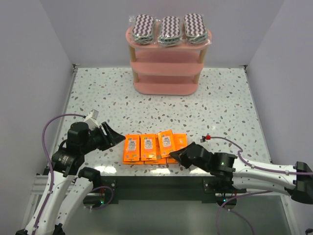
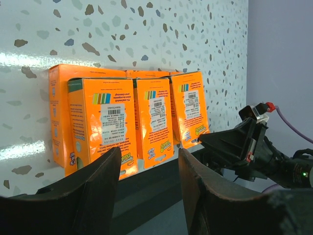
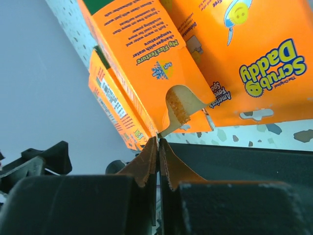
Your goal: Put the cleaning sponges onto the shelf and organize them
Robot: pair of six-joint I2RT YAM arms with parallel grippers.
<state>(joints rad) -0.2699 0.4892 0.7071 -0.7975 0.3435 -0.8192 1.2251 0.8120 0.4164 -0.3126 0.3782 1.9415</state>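
Note:
Three zigzag sponge packs (image 1: 170,30) lie side by side on the top board of the pink shelf (image 1: 166,89) at the back. Several orange packets (image 1: 148,148) lie in a row near the table's front edge, also in the left wrist view (image 2: 102,127). My left gripper (image 1: 117,137) is open and empty just left of the row (image 2: 149,152). My right gripper (image 1: 175,156) is at the row's right front corner. Its jaws are pressed together on the thin lower edge of an orange packet (image 3: 146,44), with the tips (image 3: 158,139) at its cut-out tab.
A larger orange packet (image 3: 254,58) lies flat under and beside the held one. The shelf's middle and bottom boards show nothing on them. White walls enclose the speckled table (image 1: 98,98) on three sides. A black rail (image 1: 156,183) runs along the front edge.

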